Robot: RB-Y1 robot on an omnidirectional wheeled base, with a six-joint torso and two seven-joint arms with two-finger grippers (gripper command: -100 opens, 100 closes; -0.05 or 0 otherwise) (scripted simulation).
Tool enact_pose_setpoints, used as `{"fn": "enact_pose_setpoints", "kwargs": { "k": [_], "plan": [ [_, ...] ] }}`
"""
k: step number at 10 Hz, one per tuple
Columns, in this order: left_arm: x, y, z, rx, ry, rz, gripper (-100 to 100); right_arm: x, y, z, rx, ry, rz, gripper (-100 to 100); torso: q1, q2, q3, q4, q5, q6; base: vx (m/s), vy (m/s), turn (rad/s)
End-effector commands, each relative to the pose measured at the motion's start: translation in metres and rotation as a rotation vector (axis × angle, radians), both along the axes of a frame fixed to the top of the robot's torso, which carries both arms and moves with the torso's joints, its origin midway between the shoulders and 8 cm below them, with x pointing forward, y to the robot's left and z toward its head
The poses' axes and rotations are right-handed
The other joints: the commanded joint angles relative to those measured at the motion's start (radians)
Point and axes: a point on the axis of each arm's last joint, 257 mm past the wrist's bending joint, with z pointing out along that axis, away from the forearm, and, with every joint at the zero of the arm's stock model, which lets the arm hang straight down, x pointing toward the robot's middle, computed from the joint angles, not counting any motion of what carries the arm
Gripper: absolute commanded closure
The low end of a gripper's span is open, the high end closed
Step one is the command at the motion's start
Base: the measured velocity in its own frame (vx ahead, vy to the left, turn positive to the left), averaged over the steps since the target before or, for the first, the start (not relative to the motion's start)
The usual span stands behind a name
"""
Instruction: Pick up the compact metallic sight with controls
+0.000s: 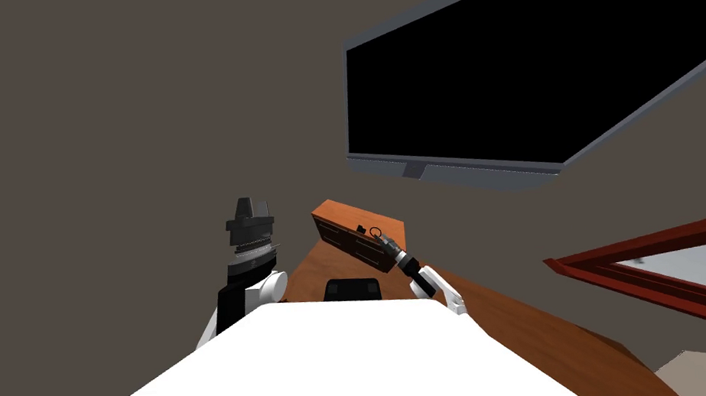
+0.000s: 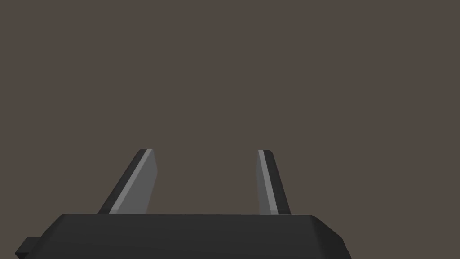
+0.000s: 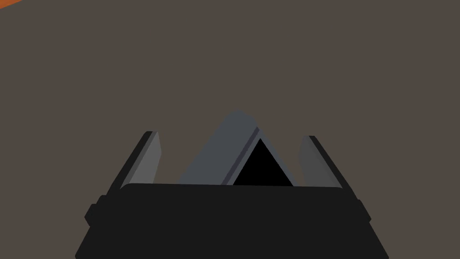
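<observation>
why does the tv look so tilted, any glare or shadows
Head view: the camera's roll and wide lens slant everything, the tv and wooden cabinet alike; the screen is flat black, no glare. Left wrist view: even light on the left gripper, no shadows. Right wrist view: the same on the right gripper.

Head camera: high and rolled, facing forward over the wooden worktop (image 1: 520, 327) to the grey-brown wall (image 1: 108, 107) and its dark screen (image 1: 489, 69).
Left wrist camera: looks along the left pincer (image 2: 205, 151) at bare wall.
Right wrist camera: looks along the right pincer (image 3: 230, 135) at the wall; the screen corner is shared with the head view.
</observation>
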Motion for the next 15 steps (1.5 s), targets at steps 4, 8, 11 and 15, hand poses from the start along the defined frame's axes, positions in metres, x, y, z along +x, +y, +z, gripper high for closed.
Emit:
{"fn": "enact_pose_setpoints", "kwargs": {
  "k": [4, 8, 11, 15],
  "plan": [
    [0.000, 0.000, 0.000, 0.000, 0.000, 0.000, 0, -0.014, -0.011, -0.054, -0.151, 0.067, 0.066, -100, 0.002, -0.001, -0.001, 0.000, 0.000, 0.000, -0.018, -0.025, 0.084],
    [0.000, 0.000, 0.000, 0.000, 0.000, 0.000, 0, -0.028, -0.029, -0.092, -0.231, 0.130, 0.085, -100, 0.002, -0.001, -0.001, 0.000, 0.000, 0.000, -0.014, -0.014, 0.087],
    [0.000, 0.000, 0.000, 0.000, 0.000, 0.000, 0, -0.048, -0.049, -0.131, -0.360, 0.186, 0.153, -100, 0.002, -0.002, -0.001, 0.000, 0.001, 0.000, -0.005, -0.003, 0.166],
    [0.000, 0.000, 0.000, 0.000, 0.000, 0.000, 0, -0.079, -0.092, -0.178, -0.498, 0.283, 0.200, -100, 0.003, -0.003, -0.002, 0.000, 0.001, 0.000, 0.010, 0.004, 0.148]
  ]
}}
